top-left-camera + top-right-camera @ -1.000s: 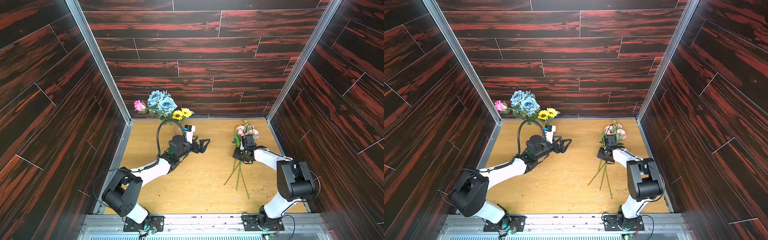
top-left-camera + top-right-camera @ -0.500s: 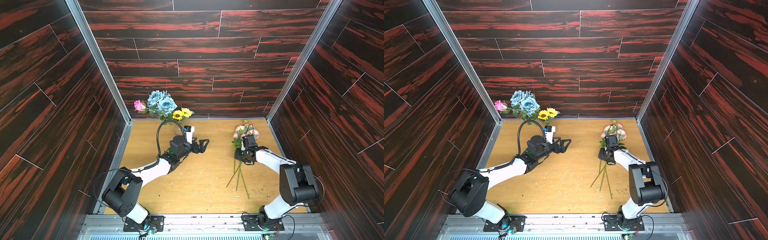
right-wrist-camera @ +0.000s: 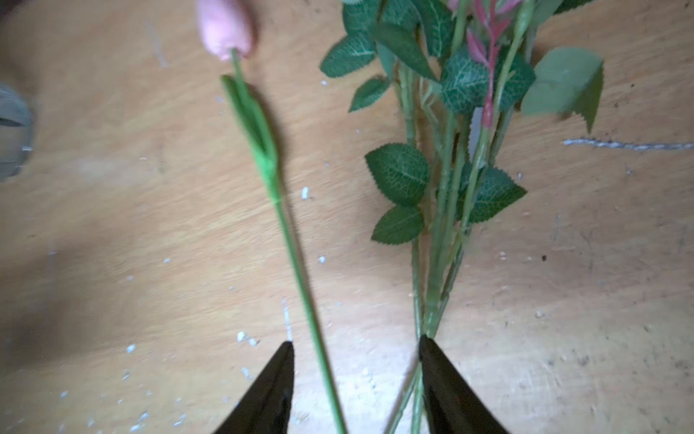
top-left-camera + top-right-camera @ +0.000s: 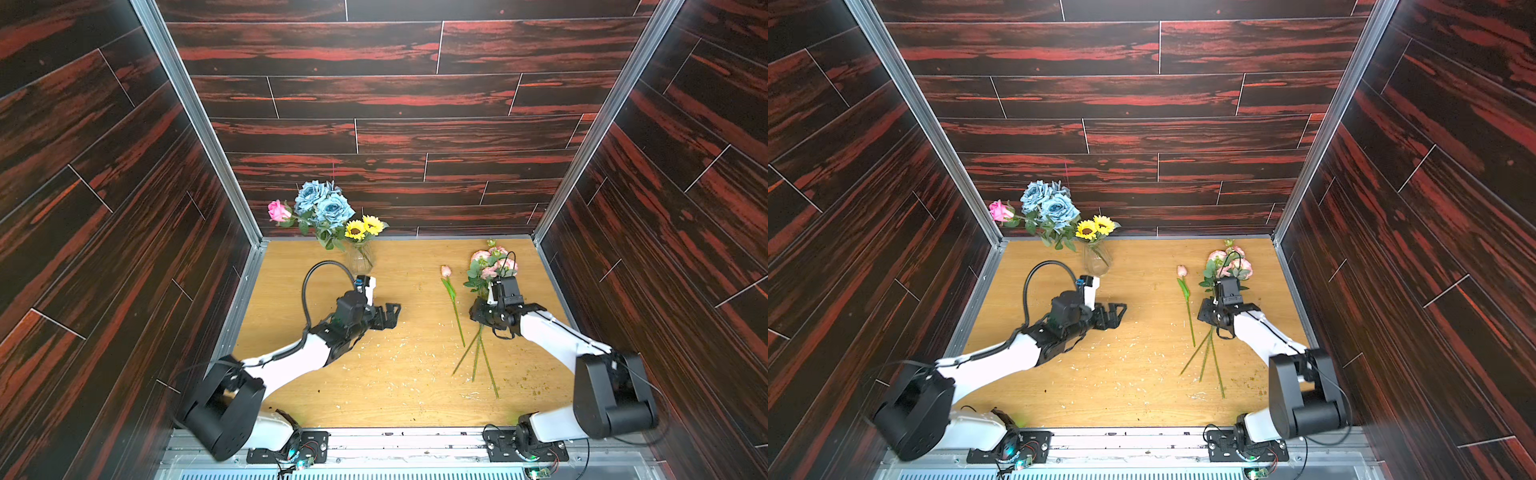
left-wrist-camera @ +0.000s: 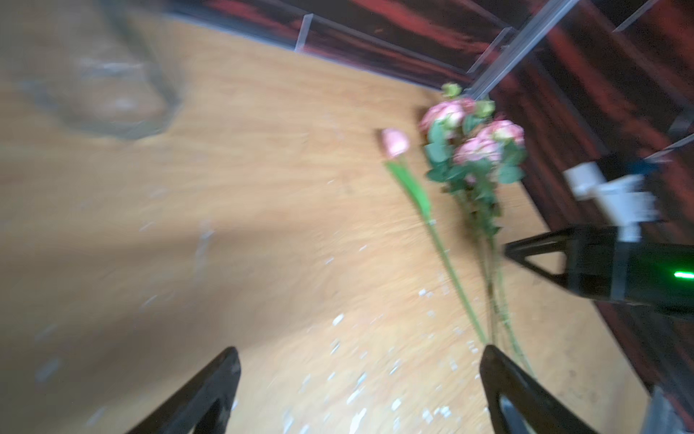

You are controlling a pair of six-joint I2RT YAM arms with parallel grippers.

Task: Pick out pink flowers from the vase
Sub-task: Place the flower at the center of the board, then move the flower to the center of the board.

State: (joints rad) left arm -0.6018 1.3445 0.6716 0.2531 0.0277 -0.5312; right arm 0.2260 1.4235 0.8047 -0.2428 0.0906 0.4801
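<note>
Stems are what my next reach turns on. On the right half of the desk the tulip and the pink sprays lie flat side by side, blooms toward the back wall and cut ends toward the robot. The right gripper hangs low over their lower stems with its jaws about half apart. In the right wrist view the tulip stem runs between the fingers with bare desk on either side, so I judge it grips nothing. One pink rose stands in the vase at the back left, sharing it with the blue roses and the sunflowers. Its bloom hangs out past the blue roses toward the left wall. Its stem slants down and inward to the vase neck, so its long axis is tilted, not upright. The left gripper is spread wide and empty, just in front of the vase, fingers pointing toward the middle of the desk. It is plainly the nearer one; the right arm is well apart from the vase. I would send the left up and outward, closing across the slanted stem just below the bloom.
</note>
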